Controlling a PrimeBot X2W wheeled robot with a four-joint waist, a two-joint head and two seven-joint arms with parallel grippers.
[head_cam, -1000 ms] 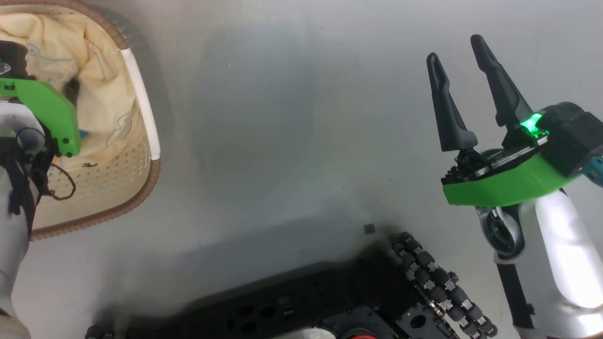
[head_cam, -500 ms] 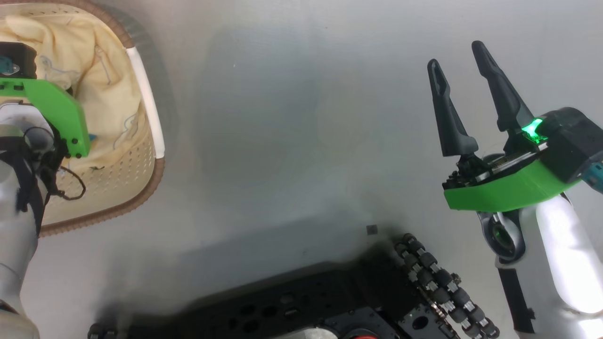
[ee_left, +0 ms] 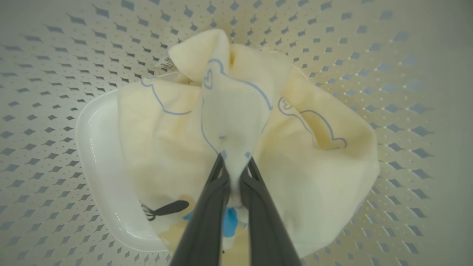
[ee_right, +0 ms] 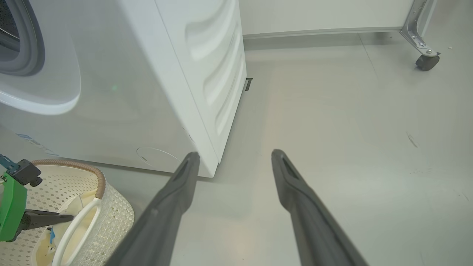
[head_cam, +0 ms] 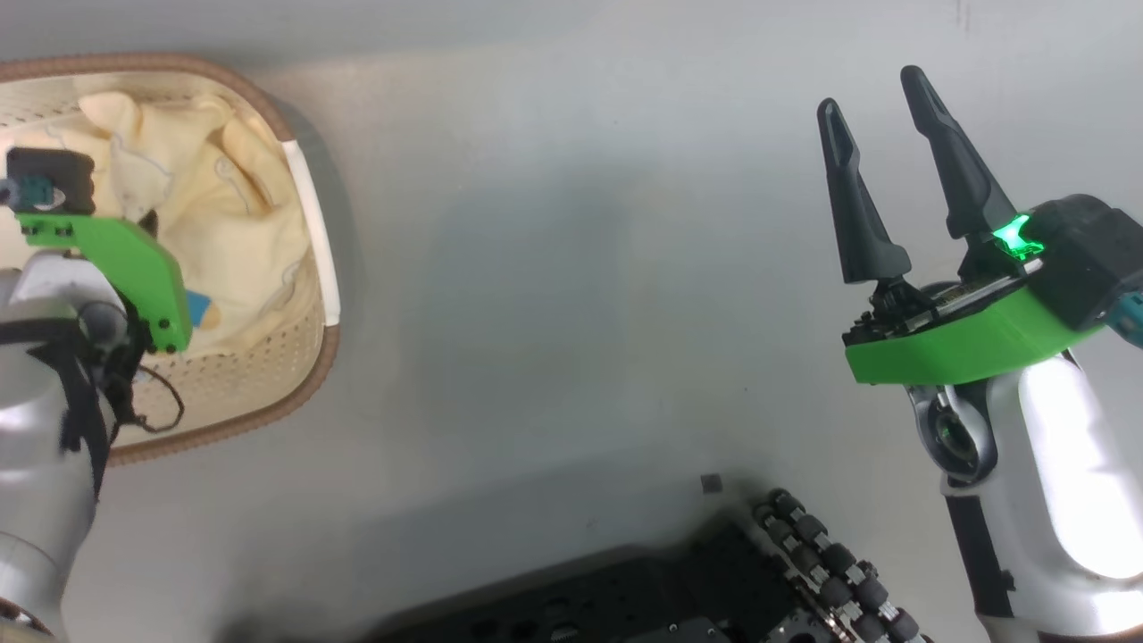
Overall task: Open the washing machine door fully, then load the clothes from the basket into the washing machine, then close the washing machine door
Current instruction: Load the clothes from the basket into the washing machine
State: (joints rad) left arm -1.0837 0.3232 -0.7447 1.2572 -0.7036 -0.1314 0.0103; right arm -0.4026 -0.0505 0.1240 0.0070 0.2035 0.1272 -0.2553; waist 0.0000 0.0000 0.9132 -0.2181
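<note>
Sitting at the left of the head view, the basket (head_cam: 308, 384) rests on the grey floor (head_cam: 571, 295) with the clothes (head_cam: 241, 205) heaped inside it, their cream-yellow folds reaching up to its white side handle (head_cam: 312, 232). The left gripper (ee_left: 235, 164) reaches down into the basket, its two dark fingers (ee_left: 205, 221) pinched together on a raised fold of the clothes printed with thin blue outlines. A bright blue trim (ee_left: 230, 221) shows between the fingers lower down. Further right across the floor, the right gripper (head_cam: 868, 89) hovers with its fingers spread wide, holding nothing. In its wrist view the washing machine (ee_right: 147, 74) stands just behind the basket, with its grey gasket (ee_right: 33, 48) at upper left and its round service flap (ee_right: 157, 157) low on the front.
</note>
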